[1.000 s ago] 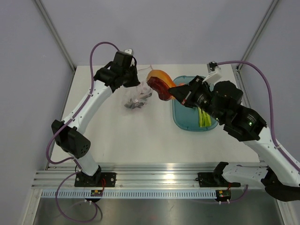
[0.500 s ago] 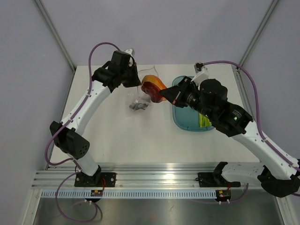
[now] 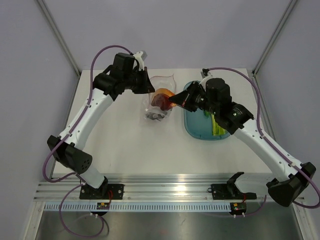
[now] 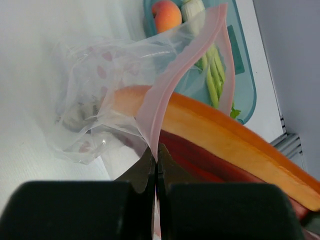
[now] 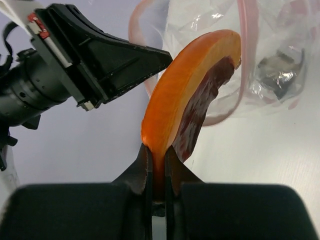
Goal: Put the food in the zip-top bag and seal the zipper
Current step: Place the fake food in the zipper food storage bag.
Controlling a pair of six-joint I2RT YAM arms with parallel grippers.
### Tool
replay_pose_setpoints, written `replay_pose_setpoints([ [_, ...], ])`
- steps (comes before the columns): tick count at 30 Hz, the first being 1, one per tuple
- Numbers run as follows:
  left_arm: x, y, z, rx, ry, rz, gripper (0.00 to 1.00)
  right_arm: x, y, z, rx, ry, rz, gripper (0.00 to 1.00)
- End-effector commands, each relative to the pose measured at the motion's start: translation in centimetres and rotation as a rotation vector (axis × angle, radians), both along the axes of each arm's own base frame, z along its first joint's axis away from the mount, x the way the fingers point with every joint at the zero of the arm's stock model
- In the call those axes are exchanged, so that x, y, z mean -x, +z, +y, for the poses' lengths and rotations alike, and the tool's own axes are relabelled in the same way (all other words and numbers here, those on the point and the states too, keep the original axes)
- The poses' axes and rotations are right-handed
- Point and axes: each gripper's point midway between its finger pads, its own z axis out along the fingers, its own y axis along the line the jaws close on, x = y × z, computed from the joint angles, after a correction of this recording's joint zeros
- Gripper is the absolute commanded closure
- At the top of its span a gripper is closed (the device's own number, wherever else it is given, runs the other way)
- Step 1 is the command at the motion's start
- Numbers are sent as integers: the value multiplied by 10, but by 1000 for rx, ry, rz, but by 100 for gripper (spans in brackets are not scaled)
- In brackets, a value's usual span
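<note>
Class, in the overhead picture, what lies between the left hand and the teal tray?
In the top view: the clear zip-top bag the left hand pinches, and the orange-and-red wedge the right hand holds.

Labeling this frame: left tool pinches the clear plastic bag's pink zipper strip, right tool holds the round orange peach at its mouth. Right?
No. The right wrist view shows the right tool holding the orange-and-red curved wedge, not the round orange peach, which lies in the teal oblong tray. The left tool does pinch the pink zipper strip of the clear plastic bag.
</note>
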Motion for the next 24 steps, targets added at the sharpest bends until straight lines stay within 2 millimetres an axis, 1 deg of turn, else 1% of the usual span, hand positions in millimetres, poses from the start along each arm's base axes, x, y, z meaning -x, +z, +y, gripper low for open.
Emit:
replay_pose_setpoints([
  [1,13,25,-10,58,-125,-78,100,11,37,22,-123,137,-34,100],
  [2,14,22,-10,54,-137,-78,100,15,39,27,-135,175,-27,100],
  [3,16,22,-12,59,-154,-75,100,15,43,29,-140,184,-23,100],
  [5,19,20,-15,69,-176,-75,100,11,34,34,-119,191,5,100],
  [7,24,23,-17,89,-204,-81,100,4,24,33,-91,166,38,100],
  [9,31,25,-21,112,-250,-92,100,2,21,34,-104,161,69,100],
  [10,33,31,-23,128,-264,-116,100,-1,17,36,-104,158,84,100],
  [11,35,30,-24,132,-277,-116,100,-4,16,36,-104,150,87,100],
  [12,37,31,-25,142,-291,-118,100,-7,10,36,-97,136,107,100],
  [17,47,42,-24,155,-324,-165,100,-22,-8,34,-91,95,152,100],
  [18,49,41,-23,155,-329,-162,100,-24,-15,36,-89,98,167,100],
  [21,51,42,-22,156,-335,-176,100,-25,-24,40,-91,106,195,100],
  [24,53,42,-23,157,-344,-172,100,-30,-32,36,-90,86,210,100],
])
